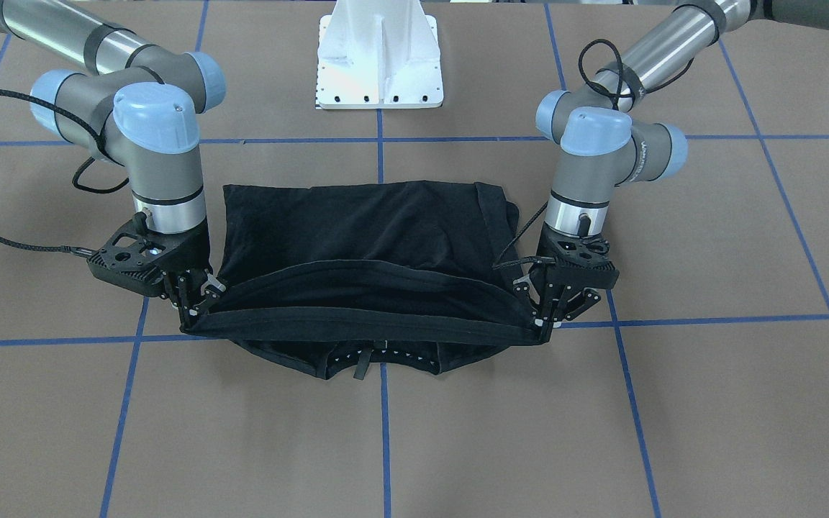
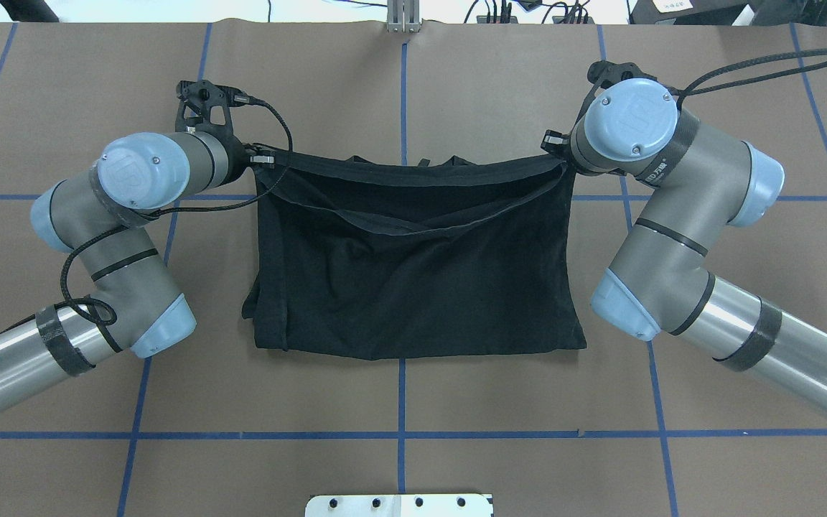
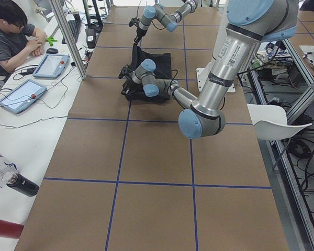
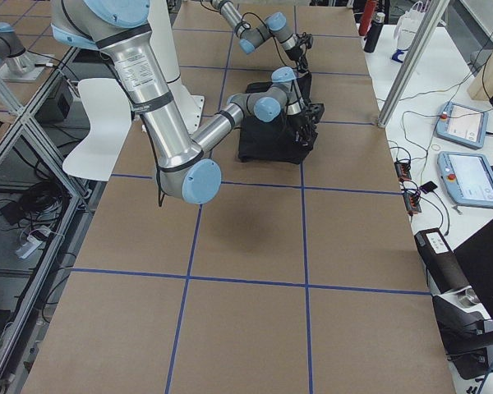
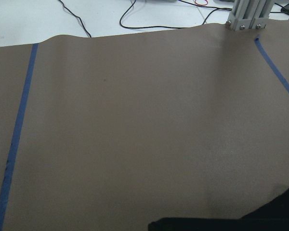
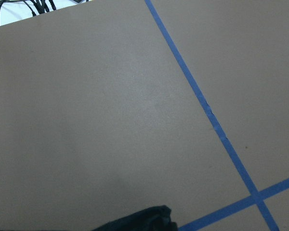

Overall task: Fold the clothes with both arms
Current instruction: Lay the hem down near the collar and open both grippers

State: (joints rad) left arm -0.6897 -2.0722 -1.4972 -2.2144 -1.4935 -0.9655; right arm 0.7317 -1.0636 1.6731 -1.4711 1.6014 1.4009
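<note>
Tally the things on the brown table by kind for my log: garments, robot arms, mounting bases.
Black short-sleeved T-shirt: 1
Grey metal jointed robot arms with light-blue caps: 2 (left arm, right arm)
White metal pedestal base: 1
Total: 4

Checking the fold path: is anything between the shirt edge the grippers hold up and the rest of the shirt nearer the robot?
Nothing visible does. The left gripper and right gripper each pinch one end of the raised edge of the T-shirt. The rest lies on the table, and the white pedestal stands apart beyond it.
</note>
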